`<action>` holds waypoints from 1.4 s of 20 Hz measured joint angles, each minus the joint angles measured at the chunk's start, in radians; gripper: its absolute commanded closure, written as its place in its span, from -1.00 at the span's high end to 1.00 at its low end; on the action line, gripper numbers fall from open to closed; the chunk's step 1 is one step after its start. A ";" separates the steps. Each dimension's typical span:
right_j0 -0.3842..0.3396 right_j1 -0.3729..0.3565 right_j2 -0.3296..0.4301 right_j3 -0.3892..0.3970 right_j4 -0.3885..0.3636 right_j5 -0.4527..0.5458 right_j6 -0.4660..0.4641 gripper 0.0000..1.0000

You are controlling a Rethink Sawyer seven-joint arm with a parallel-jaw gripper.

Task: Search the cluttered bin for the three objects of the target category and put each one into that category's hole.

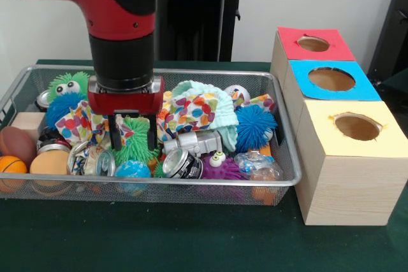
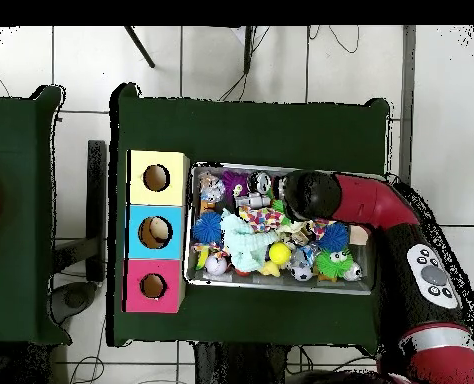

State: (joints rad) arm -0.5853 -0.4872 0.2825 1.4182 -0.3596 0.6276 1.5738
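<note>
Directly under the hand [image 1: 134, 133] (fingers spread), green spiky ball [image 1: 135, 143], inside bin [image 1: 191, 181].

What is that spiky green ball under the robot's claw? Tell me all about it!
The green spiky ball looks like a soft rubbery toy covered in thin, floppy bright green strands. It sits in the wire bin, toward its front, among crushed cans and patterned cloth. The end effector is right over it, open, with one dark finger on each side. Whether they touch it is unclear.
</note>
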 measured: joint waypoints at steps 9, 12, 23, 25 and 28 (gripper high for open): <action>-0.026 0.060 0.000 0.000 -0.006 0.000 0.000 1.00; -0.033 0.062 0.001 0.000 -0.010 0.000 0.000 1.00; -0.161 0.035 0.015 -0.001 -0.021 0.011 -0.001 1.00; -0.202 0.028 0.017 -0.007 -0.033 0.021 -0.004 1.00; -0.242 0.023 0.017 -0.023 -0.048 0.026 -0.008 1.00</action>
State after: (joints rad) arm -0.8269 -0.4647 0.3000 1.3952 -0.4078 0.6534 1.5661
